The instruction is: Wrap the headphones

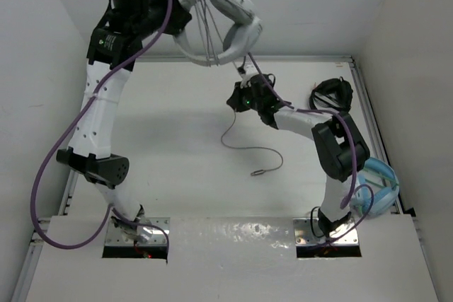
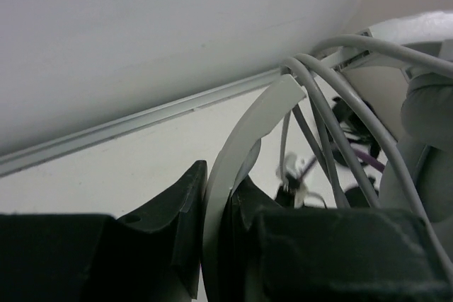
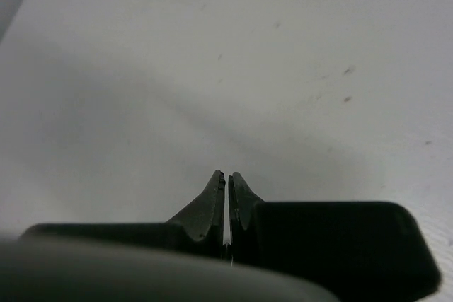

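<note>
the headphones (image 1: 225, 20) hang above the far edge of the table (image 1: 163, 146), their headband (image 2: 258, 114) pinched between the fingers of the left gripper (image 2: 216, 189). the cable (image 1: 249, 148), looped across the headband, drops to the right gripper (image 3: 226, 183), whose fingers press together on it, and its loose end trails on the table.
</note>
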`<state>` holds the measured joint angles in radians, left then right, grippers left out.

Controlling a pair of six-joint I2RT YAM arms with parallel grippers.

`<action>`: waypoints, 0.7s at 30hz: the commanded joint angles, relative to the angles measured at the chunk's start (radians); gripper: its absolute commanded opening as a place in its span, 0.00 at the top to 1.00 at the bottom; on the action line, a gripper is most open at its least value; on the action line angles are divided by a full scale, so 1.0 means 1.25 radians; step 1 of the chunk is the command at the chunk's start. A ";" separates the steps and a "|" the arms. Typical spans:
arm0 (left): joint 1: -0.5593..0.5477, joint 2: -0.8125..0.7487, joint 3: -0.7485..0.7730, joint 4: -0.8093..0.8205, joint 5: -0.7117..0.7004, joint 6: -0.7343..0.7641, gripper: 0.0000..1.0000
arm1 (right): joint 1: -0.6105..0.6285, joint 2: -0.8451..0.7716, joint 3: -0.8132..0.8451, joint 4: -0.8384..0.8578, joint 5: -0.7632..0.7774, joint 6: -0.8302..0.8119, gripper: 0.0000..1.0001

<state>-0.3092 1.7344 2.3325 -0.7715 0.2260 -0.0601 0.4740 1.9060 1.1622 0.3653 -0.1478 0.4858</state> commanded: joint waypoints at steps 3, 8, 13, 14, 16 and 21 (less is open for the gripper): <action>0.117 0.005 -0.017 0.124 -0.059 -0.195 1.00 | 0.126 -0.074 0.012 -0.218 -0.091 -0.216 1.00; 0.158 0.015 -0.068 0.142 -0.147 -0.185 1.00 | 0.204 -0.129 -0.031 -0.315 -0.092 -0.302 1.00; 0.166 0.018 -0.159 0.242 -0.308 -0.047 1.00 | 0.253 -0.219 -0.042 -0.372 -0.092 -0.335 1.00; 0.169 0.026 -0.164 0.260 -0.325 -0.021 1.00 | 0.255 -0.234 -0.059 -0.378 -0.089 -0.341 1.00; 0.176 0.042 -0.168 0.304 -0.357 0.044 1.00 | 0.255 -0.272 -0.076 -0.401 -0.083 -0.358 1.00; 0.176 0.053 -0.166 0.347 -0.345 0.136 1.00 | 0.258 -0.307 -0.062 -0.469 -0.033 -0.383 1.00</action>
<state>-0.1207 1.8374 2.0918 -0.6674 -0.1013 0.0265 0.7841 1.5692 1.0863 -0.0933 -0.2119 0.0631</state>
